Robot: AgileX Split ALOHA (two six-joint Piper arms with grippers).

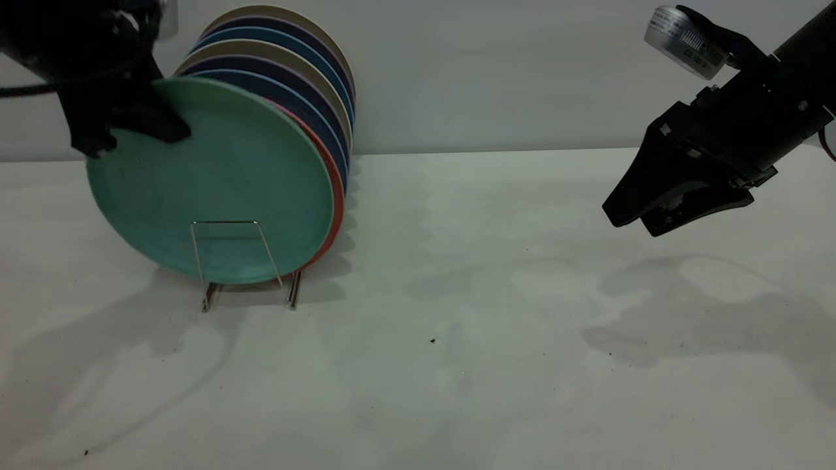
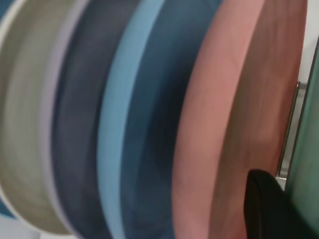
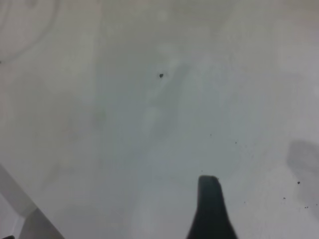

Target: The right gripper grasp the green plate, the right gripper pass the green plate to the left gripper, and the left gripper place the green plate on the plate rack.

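The green plate [image 1: 215,189] stands upright at the front of the plate rack [image 1: 225,222], its lower edge behind the front wire loop, in front of a salmon-pink plate [image 1: 337,196]. My left gripper [image 1: 137,140] is shut on the plate's upper left rim. In the left wrist view one black finger [image 2: 266,209] lies between the pink plate [image 2: 234,99] and the green plate [image 2: 310,149], with a rack wire [image 2: 289,129] behind. My right gripper [image 1: 627,223] hangs above the table at the right, tips wide apart and empty. One of its fingers [image 3: 209,209] shows over bare table.
Behind the pink plate the rack holds several dark blue [image 1: 326,124] and beige [image 1: 287,52] plates; the left wrist view shows them too [image 2: 149,124]. The white table [image 1: 457,326] runs between rack and right gripper. A wall stands behind.
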